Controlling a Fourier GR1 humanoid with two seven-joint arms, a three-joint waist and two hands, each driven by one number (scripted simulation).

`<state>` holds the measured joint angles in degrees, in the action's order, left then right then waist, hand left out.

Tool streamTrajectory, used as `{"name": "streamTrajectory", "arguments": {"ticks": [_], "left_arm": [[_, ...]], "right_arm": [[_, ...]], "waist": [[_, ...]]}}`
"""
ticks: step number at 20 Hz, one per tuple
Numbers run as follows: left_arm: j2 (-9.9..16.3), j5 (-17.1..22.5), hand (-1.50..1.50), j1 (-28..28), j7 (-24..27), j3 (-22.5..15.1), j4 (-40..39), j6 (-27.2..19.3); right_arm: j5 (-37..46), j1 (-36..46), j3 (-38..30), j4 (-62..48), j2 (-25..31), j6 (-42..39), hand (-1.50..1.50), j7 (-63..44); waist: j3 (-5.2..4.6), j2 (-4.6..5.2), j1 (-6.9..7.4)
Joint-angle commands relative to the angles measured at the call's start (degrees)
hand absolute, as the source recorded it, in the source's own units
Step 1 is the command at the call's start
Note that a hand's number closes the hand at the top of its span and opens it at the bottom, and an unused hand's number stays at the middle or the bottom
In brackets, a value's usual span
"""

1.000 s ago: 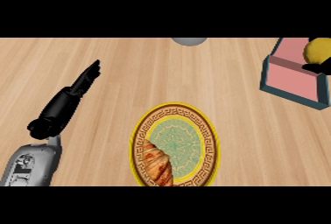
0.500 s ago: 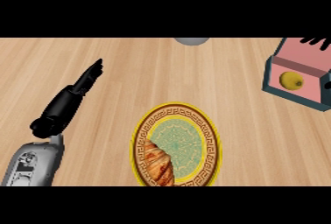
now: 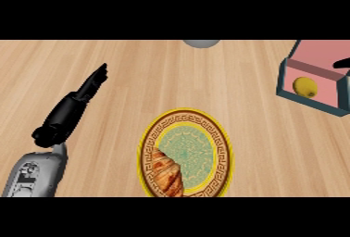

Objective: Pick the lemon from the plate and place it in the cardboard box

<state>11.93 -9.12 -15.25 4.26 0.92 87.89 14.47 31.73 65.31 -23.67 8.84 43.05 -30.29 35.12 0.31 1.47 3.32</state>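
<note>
The plate (image 3: 226, 152) sits at the counter's lower middle: round, with a yellow rim, a dark brown band carrying a gold key pattern, and a pale green centre with fine tracery. No writing can be read on it or anywhere else in view. On its lower left part lies a croissant (image 3: 166, 172), glossy brown and ridged in layers, reaching to the plate's lower rim.

The lemon (image 3: 305, 86) is off the plate. It lies in the box (image 3: 321, 69), well up and to the right of the plate near the right edge. The lemon is smooth, yellow and oval. The box has flat pink faces and a blue-grey border, and the lemon rests against its pink inner floor, close to the left wall.

The left hand (image 3: 82, 99) shows well to the left of the plate, matte black on a grey forearm, fingers straight and together, pointing up and to the right, holding nothing. Of the right hand (image 3: 342, 63) only a dark sliver shows at the right edge over the box, clear of the lemon; I cannot tell how its fingers stand.

The counter (image 3: 205, 83) is pale wood with long grain. A grey rounded object (image 3: 201, 43) shows at the top edge, above the plate.
</note>
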Motion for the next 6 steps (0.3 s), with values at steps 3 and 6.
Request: {"name": "streamTrajectory", "arguments": {"ticks": [3, 6], "left_arm": [[1.2, 0.3, 0.0, -0.2, 0.9, 0.6, 0.2, 1.0], [-1.2, -0.7, 0.0, -1.9, -0.8, -1.1, -0.2, -0.6]], "right_arm": [[-10.3, 1.9, -10.6, -6.8, 5.3, -6.1, -1.5, -7.3], [-12.1, -0.1, -12.3, -6.4, 5.5, -4.7, -1.5, -7.4]], "waist": [[-0.01, 0.6, 0.84], [0.1, 1.0, 0.84]]}}
